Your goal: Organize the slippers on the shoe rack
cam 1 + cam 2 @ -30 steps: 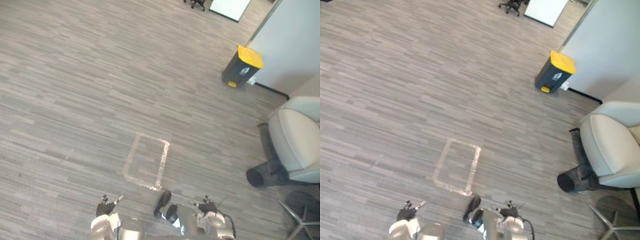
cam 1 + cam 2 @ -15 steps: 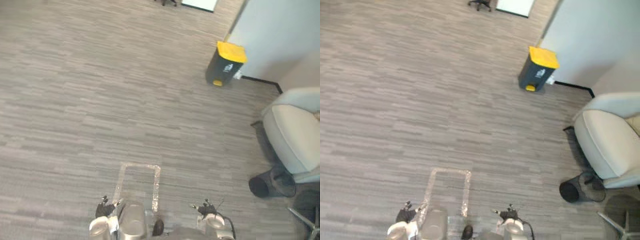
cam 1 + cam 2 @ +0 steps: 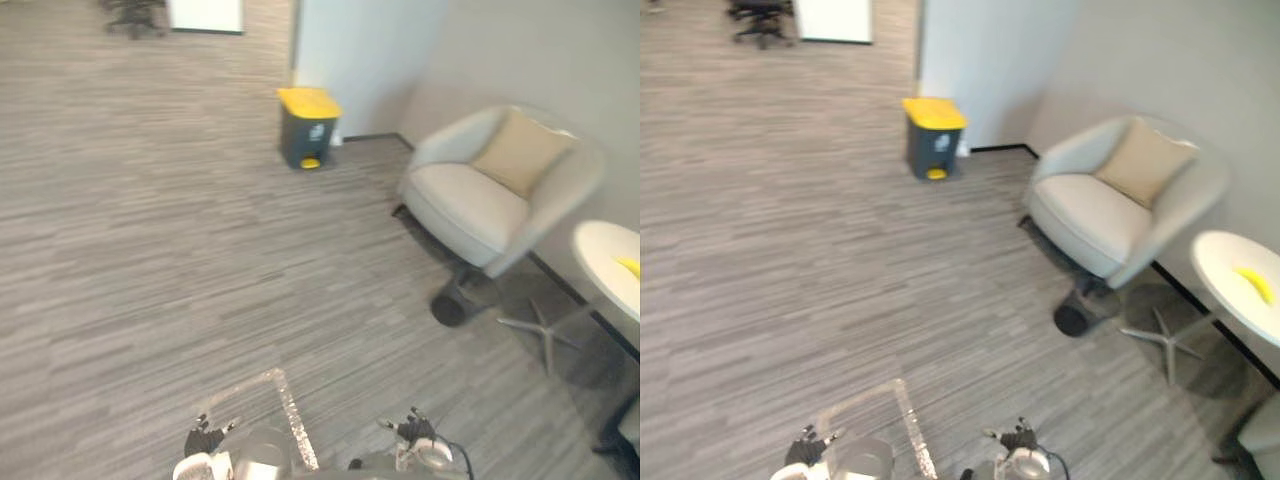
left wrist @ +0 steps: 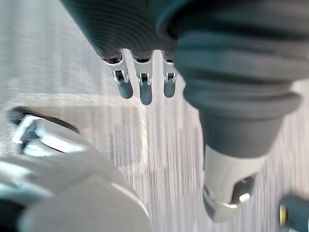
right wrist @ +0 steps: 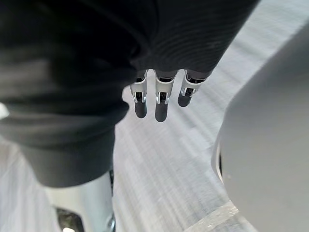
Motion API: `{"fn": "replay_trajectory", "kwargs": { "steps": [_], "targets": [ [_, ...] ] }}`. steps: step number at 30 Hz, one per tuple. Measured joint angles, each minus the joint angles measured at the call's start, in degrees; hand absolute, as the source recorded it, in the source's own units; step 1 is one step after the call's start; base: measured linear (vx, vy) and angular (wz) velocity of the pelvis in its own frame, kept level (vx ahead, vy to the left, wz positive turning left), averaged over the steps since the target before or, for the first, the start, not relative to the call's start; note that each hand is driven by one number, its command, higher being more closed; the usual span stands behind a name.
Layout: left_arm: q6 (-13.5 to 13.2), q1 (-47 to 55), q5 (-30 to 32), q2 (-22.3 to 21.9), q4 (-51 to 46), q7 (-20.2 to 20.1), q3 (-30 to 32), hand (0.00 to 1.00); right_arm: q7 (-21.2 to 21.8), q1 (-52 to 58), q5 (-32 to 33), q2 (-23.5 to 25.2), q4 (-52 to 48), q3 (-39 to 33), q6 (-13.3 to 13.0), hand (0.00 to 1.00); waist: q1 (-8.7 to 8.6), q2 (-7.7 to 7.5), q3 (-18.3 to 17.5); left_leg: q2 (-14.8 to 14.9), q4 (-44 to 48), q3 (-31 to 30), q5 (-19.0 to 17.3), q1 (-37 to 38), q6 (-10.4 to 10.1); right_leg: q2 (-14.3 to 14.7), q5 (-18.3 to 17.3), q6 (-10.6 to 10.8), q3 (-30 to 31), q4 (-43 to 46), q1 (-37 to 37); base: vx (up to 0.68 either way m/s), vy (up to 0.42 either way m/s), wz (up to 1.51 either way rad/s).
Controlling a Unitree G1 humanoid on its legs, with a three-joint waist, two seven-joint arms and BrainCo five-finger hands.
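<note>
At the near edge the left hand [image 3: 205,438] and the right hand [image 3: 415,430] hang low, their fingers [image 4: 140,84] straight and relaxed, holding nothing. Between them a clear tape outline [image 3: 290,410] lies on the grey striped carpet floor [image 3: 150,250]. Farther right a small black wastebasket [image 3: 450,308] stands beside a pale grey armchair [image 3: 470,205] with a beige cushion [image 3: 520,150]. A round white table [image 3: 600,250] carries a small yellow thing [image 3: 628,266]. Far off stands a dark bin with a yellow lid [image 3: 306,128].

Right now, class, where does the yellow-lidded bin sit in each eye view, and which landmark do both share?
Left eye view: the yellow-lidded bin stands upper middle, against the wall.
Right eye view: the bin is upper middle too, a little further left.
Shared landmark: the pale armchair to the bin's right.
</note>
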Motion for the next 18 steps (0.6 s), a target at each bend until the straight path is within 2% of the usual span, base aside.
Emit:
{"fn": "replay_trajectory", "kwargs": {
  "steps": [2, 3, 5, 7, 8, 9, 10, 11, 13, 14, 15, 16, 17, 18],
  "targets": [
    [-0.02, -0.12, -0.12, 0.67, 2.34, -0.17, -0.46, 0.0, 0.07, -0.84, -1.29, -0.19, 1.12, 0.04, 0.01, 0.0, -1.45, 0.19, 0.01, -0.76, -1.56, -1.11, 0.49, 0.82, -0.76, 1.01, 0.73, -1.27, -1.83, -2.97, 0.53, 0.05, -0.062, -0.64],
    [-0.01, -0.1, -0.06, 0.8, 3.28, -0.4, -0.82, 0.0, 0.07, -0.93, -1.33, -0.26, 1.3, -0.04, -0.23, 0.0, -2.24, 1.05, 0.12, -1.27, -2.3, -2.75, 0.73, 1.39, -1.0, 2.16, 0.77, -2.09, -1.54, -5.56, 1.95, 0.1, -0.093, -0.25],
    [-0.01, 0.15, 0.29, 0.18, 3.44, -0.66, -1.22, 0.0, 0.12, -0.71, -1.32, -0.65, 2.22, -0.9, -0.9, 0.0, -2.63, 2.15, -0.71, 0.08, -2.09, -2.8, 0.42, 1.65, -1.93, 4.33, 0.97, -3.28, -1.35, -9.72, 4.04, 0.1, -0.069, -0.01],
    [0.0, 0.52, 0.33, -0.21, 3.17, -0.76, -1.11, 0.0, 0.11, -0.77, -1.26, 0.0, 2.3, -2.02, -0.93, 0.0, -2.05, 2.85, -0.81, 0.87, 1.9, -3.64, 0.61, 0.55, -2.71, 5.16, 0.32, -3.41, -0.99, -10.78, 4.75, 0.09, -0.035, -0.32],
    [0.23, 2.11, 0.33, -0.89, 2.22, -0.95, -1.12, 0.0, 0.1, -0.73, -1.23, -0.46, 2.2, -2.04, -0.99, 0.0, -1.92, 4.52, -0.92, 1.96, 13.24, -7.59, 2.25, -3.97, -2.69, 6.93, -0.19, -3.99, 1.54, -10.53, 5.04, 0.07, -0.038, -0.6],
    [0.22, 2.56, 0.33, -1.15, 2.11, -0.95, -1.12, 0.0, 0.08, -0.75, -1.2, -0.49, 2.15, -2.03, -1.02, 0.0, -1.93, 4.72, -1.0, 2.05, 15.19, -8.32, 2.95, -4.71, -1.95, 7.27, -0.39, -4.32, 2.28, -10.52, 5.19, 0.11, -0.028, -0.88],
    [0.23, 3.21, 0.29, -1.62, 1.9, -0.92, -1.07, 0.0, 0.06, -0.82, -1.18, -0.53, 2.09, -2.01, -1.05, 0.0, -1.9, 5.29, -0.87, 2.06, 19.83, -9.79, 5.37, -6.37, -0.57, 7.9, -0.5, -4.59, 3.82, -10.53, 5.71, 0.1, 0.021, -0.86],
    [0.22, 3.78, 0.3, -1.69, 1.06, -0.93, -1.23, 0.0, 0.05, -0.84, -1.13, -0.05, 2.13, -2.02, -0.99, 0.0, -1.81, 5.2, -0.83, 1.43, 24.95, -10.86, 8.41, -8.76, 0.77, 8.16, -0.54, -4.84, 6.6, -10.57, 6.4, 0.17, 0.05, -1.08],
    [0.22, 3.61, 0.28, -1.58, 1.02, -0.95, -1.29, 0.0, -0.03, -1.03, -1.07, -0.18, 2.23, -2.2, -0.88, 0.0, -1.86, 4.81, -0.68, 0.35, 22.28, -12.9, 4.7, -8.89, -0.42, 8.2, -0.28, -5.25, 9.33, -10.67, 6.78, 0.15, 0.062, -0.86],
    [0.22, 3.34, 0.26, -1.6, 0.99, -0.92, -1.3, 0.0, -0.18, -1.19, -1.06, -0.28, 2.24, -2.52, -0.74, 0.0, -1.86, 4.41, -0.84, -0.44, 16.77, -14.82, 2.53, -8.9, -1.46, 8.08, -0.12, -5.17, 11.3, -10.76, 6.73, 0.13, 0.104, -0.7],
    [0.22, 3.27, 0.26, -1.67, 0.95, -0.91, -1.29, 0.0, -0.48, -1.52, -1.03, -0.23, 2.22, -2.79, -0.57, 0.0, -1.88, 4.4, -0.85, -1.41, 11.84, -17.06, 1.93, -8.88, -1.81, 7.74, -0.12, -4.95, 12.49, -10.79, 6.53, 0.16, 0.178, -0.91],
    [0.22, 3.28, 0.23, -2.11, 0.53, -0.79, -1.27, 0.0, -1.04, -1.86, -1.01, -0.18, 2.25, -3.19, -0.46, 0.0, -1.91, 4.45, -0.89, -4.05, 3.63, -22.81, 2.29, -8.72, -2.2, 7.27, -0.31, -4.14, 14.51, -10.62, 5.61, 0.11, 0.192, -0.7],
    [0.22, 3.3, 0.22, -2.12, 0.3, -0.72, -1.3, 0.0, -1.11, -1.75, -0.99, -0.16, 2.25, -3.54, -0.43, 0.0, -1.9, 4.53, -0.95, -4.88, 0.58, -25.32, 2.88, -8.28, -2.68, 6.99, -0.37, -3.94, 14.77, -10.44, 5.47, 0.1, 0.237, -0.86],
    [0.11, 3.3, 0.18, -2.16, -0.07, -0.61, -1.44, 0.0, -1.2, -1.78, -1.01, -0.14, 2.52, -4.32, -0.24, 0.0, -1.67, 4.65, -1.02, -6.7, -2.87, -28.13, 6.46, -6.6, -5.12, 6.42, -1.11, -2.39, 17.56, -9.34, 5.01, 0.12, 0.225, -0.62]
  ]
}}
